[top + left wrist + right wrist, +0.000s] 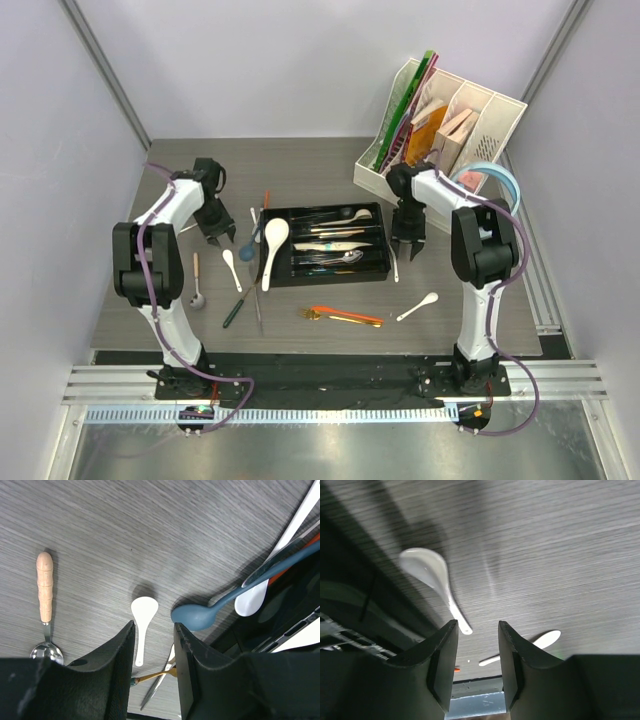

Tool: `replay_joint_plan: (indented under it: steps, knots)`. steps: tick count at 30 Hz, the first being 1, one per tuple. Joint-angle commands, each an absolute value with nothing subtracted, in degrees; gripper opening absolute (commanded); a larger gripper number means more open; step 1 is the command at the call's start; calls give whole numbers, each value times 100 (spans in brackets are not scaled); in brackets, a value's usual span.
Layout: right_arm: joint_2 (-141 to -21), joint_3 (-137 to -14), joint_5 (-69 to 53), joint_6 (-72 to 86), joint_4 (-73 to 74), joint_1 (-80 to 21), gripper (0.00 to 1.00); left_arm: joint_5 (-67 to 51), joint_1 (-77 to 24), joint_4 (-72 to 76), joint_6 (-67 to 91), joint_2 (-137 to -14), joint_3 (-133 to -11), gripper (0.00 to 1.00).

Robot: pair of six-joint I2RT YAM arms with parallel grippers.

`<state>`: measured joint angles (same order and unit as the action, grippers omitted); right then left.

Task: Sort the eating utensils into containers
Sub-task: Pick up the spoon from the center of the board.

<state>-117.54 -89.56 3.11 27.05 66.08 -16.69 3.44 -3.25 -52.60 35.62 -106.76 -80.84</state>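
Black cutlery tray (325,243) sits mid-frame in the top view, partly filled, and I judge the sort unfinished, with many pieces loose around it. My left gripper (154,626) hangs half-open and empty over a small white ceramic spoon (144,611). The right gripper (477,625) is equally empty above a white soup spoon (432,575), upper left. Next I'd descend and pinch a handle. The tray blurs dark in both wrist views.

Hidden and cropped parts
The bowl of the wooden-handled steel spoon (44,587) is partly covered by the left gripper (154,630); the black plastic cutlery tray (287,610) is cropped at right.
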Motion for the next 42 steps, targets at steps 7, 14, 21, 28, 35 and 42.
replay_joint_plan:
  steps: [7,14,21,28,35,42]
  knots:
    - [-12023,-9449,281,2461,6908,-1863,45,352,-299,-5282,3665,-10793,-8350,38]
    - [-12252,-9088,255,2408,6873,-1872,44,387,-308,-5309,3656,-10784,-8332,38]
    - [-12366,-8921,167,2312,6873,-1925,35,369,-308,-5300,3647,-10793,-8306,38]
    - [-12253,-8693,360,2276,7084,-1986,1,369,-308,-5309,3612,-10784,-8332,38]
    - [-11129,-8174,764,2654,7285,-2004,1,325,-308,-5256,3630,-10784,-8218,38]
    - [-10433,-9402,1177,2785,7743,-2276,1,237,-325,-5150,3656,-10828,-8156,38]
